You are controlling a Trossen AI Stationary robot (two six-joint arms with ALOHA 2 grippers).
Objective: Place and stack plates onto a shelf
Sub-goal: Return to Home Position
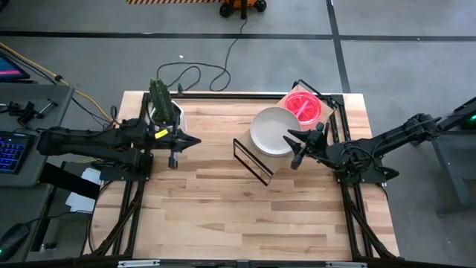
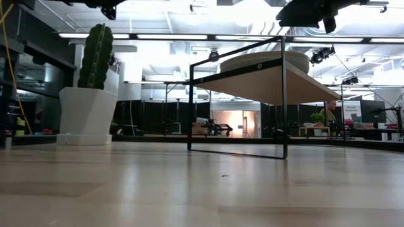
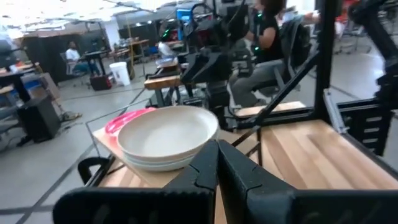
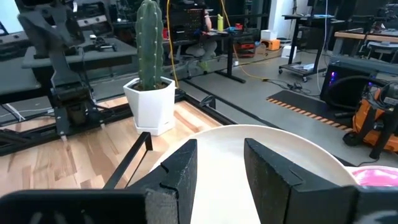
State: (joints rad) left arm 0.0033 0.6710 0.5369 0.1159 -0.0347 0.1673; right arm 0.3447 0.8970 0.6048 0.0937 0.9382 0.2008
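Right tool [image 4: 221,152] hovered with fingers apart, since the cream plate [image 1: 271,132] already sat stacked on the shelf [image 2: 271,85]; left tool [image 1: 192,141], fingers together, drew back to the left.

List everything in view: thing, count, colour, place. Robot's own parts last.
table: one, light wood planks, under everything.
shelf: one, plywood on black frame, table's back right.
cream-white plate: one, atop the stack at the shelf's end toward table centre.
pale plate: at least one, under it.
pink plates: count unclear, bright pink, shelf's back-corner end.
cactus pot: one, white with green cactus, table's back left.
people: at least two, room beyond the table.
left hand: one, dark, shut, raised near the cactus pot.
right hand: one, dark, open, above the cream-white plate's edge.
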